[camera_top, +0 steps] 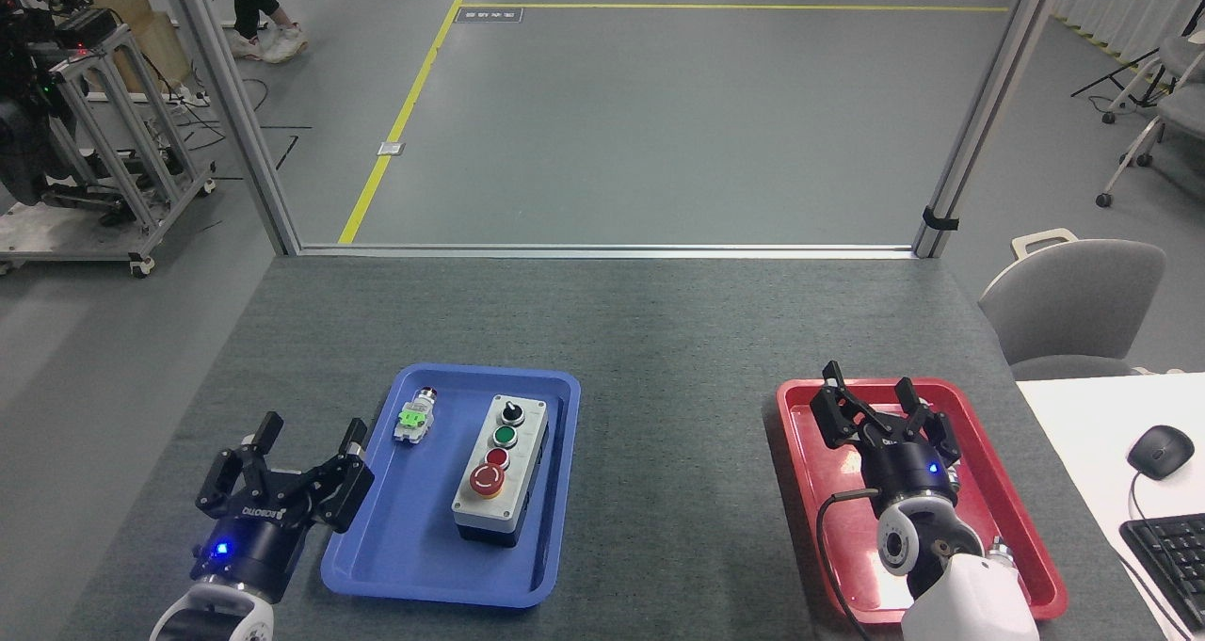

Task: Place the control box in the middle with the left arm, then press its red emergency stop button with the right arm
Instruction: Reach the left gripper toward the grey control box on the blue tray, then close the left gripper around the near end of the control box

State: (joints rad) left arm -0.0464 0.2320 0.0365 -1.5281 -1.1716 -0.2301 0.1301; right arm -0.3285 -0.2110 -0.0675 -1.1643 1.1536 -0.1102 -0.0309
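In the blue tray (395, 566), the control box (501, 469) lies right of the spread-fingered left claw (311, 434)

Place: robotics lab or workshop.
Evidence: yellow floor line (407, 104), aluminium frame post (984, 114), equipment cart (104, 142), office chair (1073, 307).

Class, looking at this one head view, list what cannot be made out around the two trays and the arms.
- Red tray: small metal parts, mostly hidden behind the right arm.
- Control box: far side faces away.
- White-and-green part: too small to read.
- Left arm: cut off by the bottom edge.
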